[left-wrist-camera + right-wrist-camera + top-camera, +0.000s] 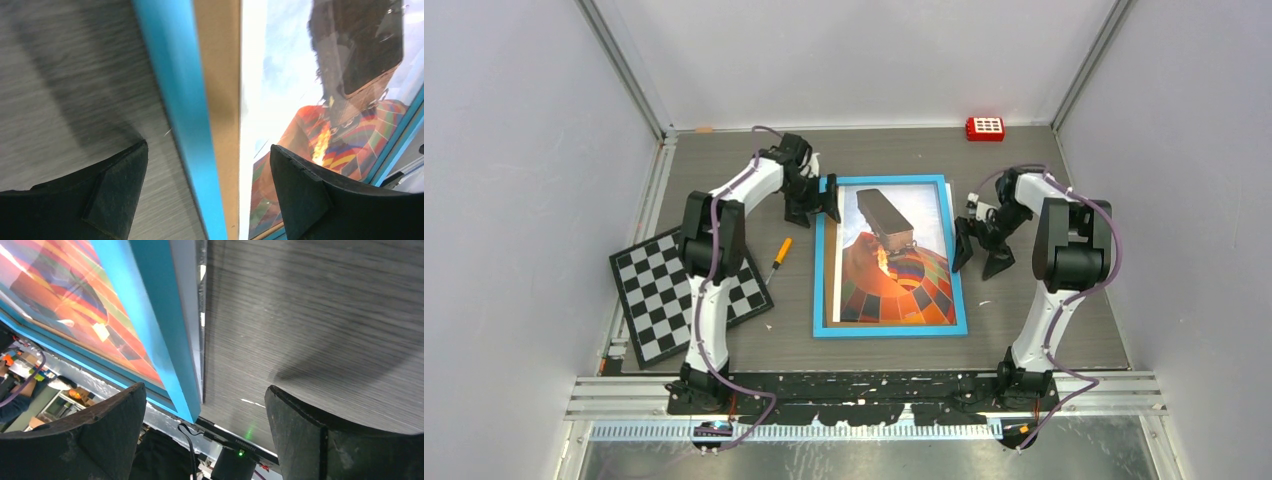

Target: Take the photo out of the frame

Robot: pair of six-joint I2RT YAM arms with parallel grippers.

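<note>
The frame (889, 330), with a thin bright-blue border, lies flat on the table. Inside it lies the photo (894, 270) of an orange-red hot air balloon. A brown strip (220, 75) shows between the blue border (185, 115) and the photo (350, 125). My left gripper (816, 205) is at the frame's far left corner. It is open and astride the left border (207, 165), holding nothing. My right gripper (980, 255) hangs open beside the frame's right edge. There the blue border (145, 325) lies between its fingers (205, 405), and the photo (60, 285) shows at the left.
A black-and-white chequered board (686, 292) lies at the left by the left arm. An orange-handled screwdriver (778, 259) rests between the board and the frame. A red block (985, 128) sits at the far edge. Walls close in on three sides.
</note>
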